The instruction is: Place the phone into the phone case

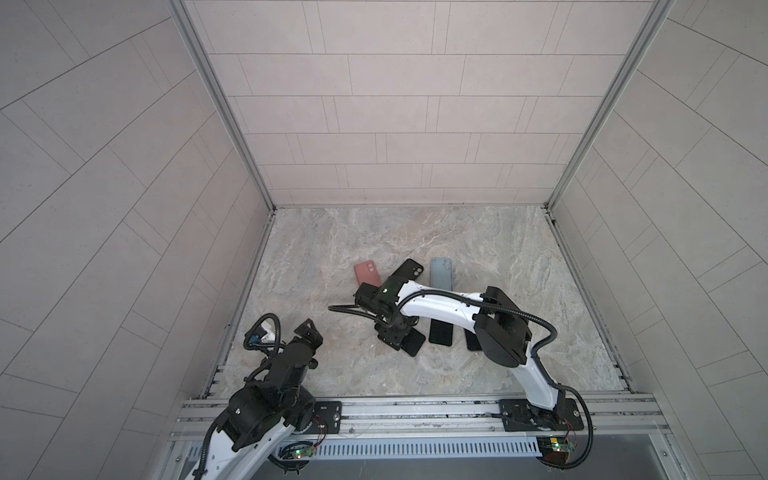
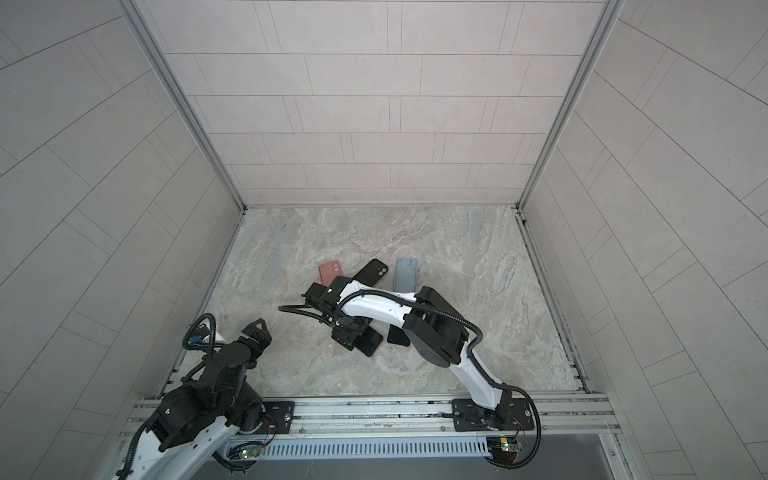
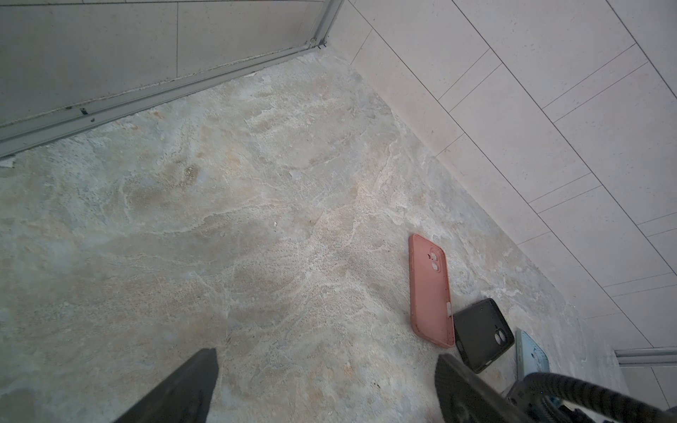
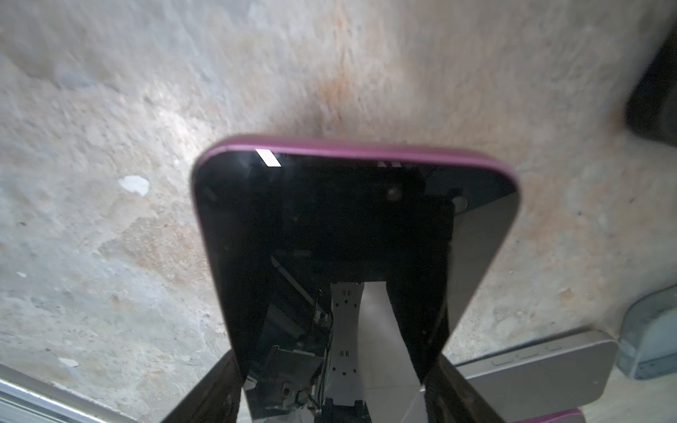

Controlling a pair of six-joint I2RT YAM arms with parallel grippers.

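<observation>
One purple-rimmed phone point(image 4: 329, 227), screen up, sits in the right gripper point(image 4: 333, 366), with the jaws pressed on its two long edges, about a phone's width apart. The purple rim and the glossy screen mirroring the arm show only in the right wrist view. In both top views it reads as a plain dark slab point(image 1: 415, 345) at 6 o'clock on the marble-look tabletop point(image 1: 374, 237), half under the gripper. Lifted or resting on the table: cannot tell.

Three cases lie beyond it: pink case point(image 1: 368, 272) at 11 o'clock, black case point(image 1: 409, 270) at 12, grey-blue case point(image 1: 442, 272) at 1. The left wrist view shows the pink and black cases corner to corner, camera cutouts clear, and only a sliver of the grey-blue one.

A second dark phone point(image 1: 440, 332) lies at 3 o'clock of the held one. The right wrist view adds a silver phone edge with side buttons point(image 4: 531, 366).

Left gripper point(image 1: 307, 332) is at 9 o'clock, jaws spread wide and empty.
</observation>
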